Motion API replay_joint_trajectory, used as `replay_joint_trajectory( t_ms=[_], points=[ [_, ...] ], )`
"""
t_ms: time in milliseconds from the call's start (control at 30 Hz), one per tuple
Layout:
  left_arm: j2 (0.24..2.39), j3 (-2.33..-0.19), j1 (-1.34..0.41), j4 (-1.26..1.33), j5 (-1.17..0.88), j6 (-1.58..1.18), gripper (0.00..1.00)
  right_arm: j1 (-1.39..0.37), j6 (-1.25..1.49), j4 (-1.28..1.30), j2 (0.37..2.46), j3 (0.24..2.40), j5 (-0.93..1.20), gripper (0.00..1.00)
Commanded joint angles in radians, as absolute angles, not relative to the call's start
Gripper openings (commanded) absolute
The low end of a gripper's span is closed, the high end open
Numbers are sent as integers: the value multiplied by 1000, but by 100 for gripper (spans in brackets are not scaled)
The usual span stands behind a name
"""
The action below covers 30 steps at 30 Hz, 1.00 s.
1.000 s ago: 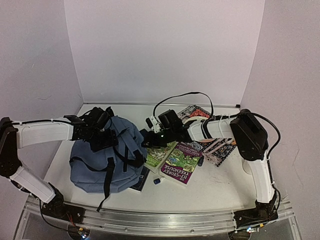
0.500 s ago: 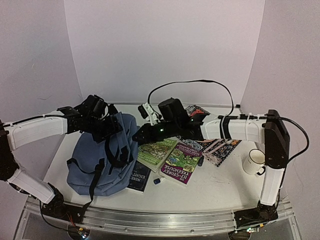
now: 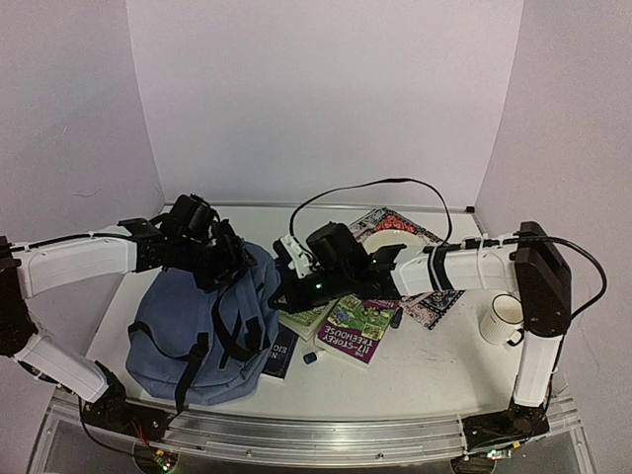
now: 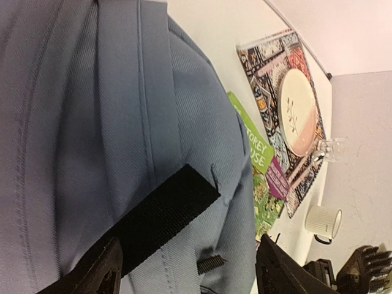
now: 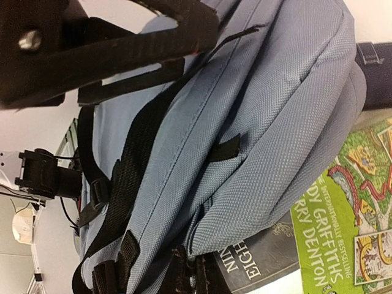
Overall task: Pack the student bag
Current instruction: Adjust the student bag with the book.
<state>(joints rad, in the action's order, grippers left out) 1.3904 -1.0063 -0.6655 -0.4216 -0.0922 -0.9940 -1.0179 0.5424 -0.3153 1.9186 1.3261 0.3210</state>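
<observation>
The student bag [image 3: 202, 321] has slid toward lower left, uncovering the dark book [image 3: 282, 352] — packing has barely begun. Left gripper [image 4: 187, 272] is open around its black strap; right gripper [image 3: 286, 293] — cannot tell.

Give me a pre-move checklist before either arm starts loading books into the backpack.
1. Bag opening exposed: not ok. The student bag shows only shut fabric and straps.
2. Left claw hold on the bag: not ok; its fingers flank a black strap.
3. Right claw free: cannot tell; it sits at the bag's edge.
4. Books reachable: mostly ok. The dark book lies partly under the bag; the green book lies beside it.
5. Mug out of the way: ok, near the right arm's elbow.
</observation>
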Motion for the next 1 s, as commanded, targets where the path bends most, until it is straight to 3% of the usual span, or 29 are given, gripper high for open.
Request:
replay_joint_trajectory(
  t_ms=[0,133,233,567,667,967],
  points=[
    [1428,-960,-704,-312,-149,-1060,75,-1033,518,-344,1895,1304,301,6],
    [1422,-933,-712,-309,-99,-1064,75,-1034,477,-278,1873,1306,216,29],
    [1398,-927,-712,-309,-88,-1053,75,-1041,440,-228,1869,1322,164,52],
    [1403,-887,-724,-254,-115,-1071,74,-1113,364,-97,1988,1445,7,91],
    [1330,-871,-724,-284,-21,-1074,74,-1131,359,-71,2034,1483,-37,98],
    [1254,-856,-723,-536,233,-1031,75,-1157,364,119,2156,1608,-302,98]
  ],
)
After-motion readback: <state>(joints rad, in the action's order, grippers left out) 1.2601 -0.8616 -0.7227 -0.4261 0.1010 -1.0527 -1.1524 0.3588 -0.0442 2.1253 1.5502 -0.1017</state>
